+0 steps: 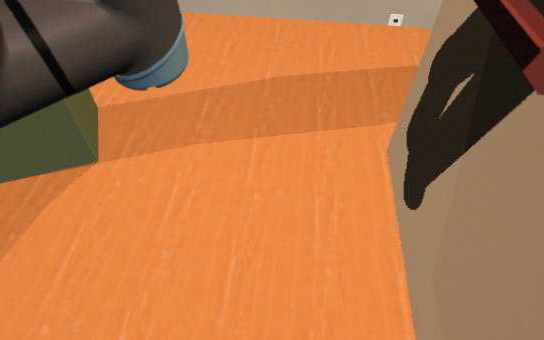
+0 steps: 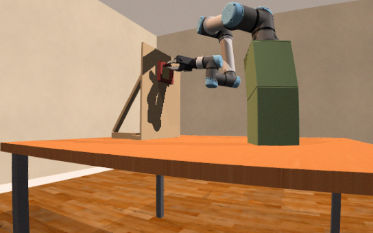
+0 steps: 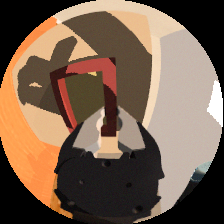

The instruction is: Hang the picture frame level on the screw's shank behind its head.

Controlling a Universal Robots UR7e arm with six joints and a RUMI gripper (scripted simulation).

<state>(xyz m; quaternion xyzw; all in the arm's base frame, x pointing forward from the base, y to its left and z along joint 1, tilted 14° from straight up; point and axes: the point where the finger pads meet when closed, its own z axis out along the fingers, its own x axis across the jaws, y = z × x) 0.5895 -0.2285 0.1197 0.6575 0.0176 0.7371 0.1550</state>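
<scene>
Red picture frame (image 2: 164, 72) with dark olive center is sitting high against the upright tan board (image 2: 159, 113) near the bench's far edge, tilted slightly, one side rail clamped. Screw not discernible.

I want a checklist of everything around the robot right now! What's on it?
Surface: orange table, with a green pedestal for the arm.
Job's things: red frame held up against the tan board; screw not seen.
Clutter: nothing seen.
Pincer: pincer shut on the frame's right side.
Cables: nothing seen.
Surroundings: beige walls, wood floor, small wall socket.
</scene>
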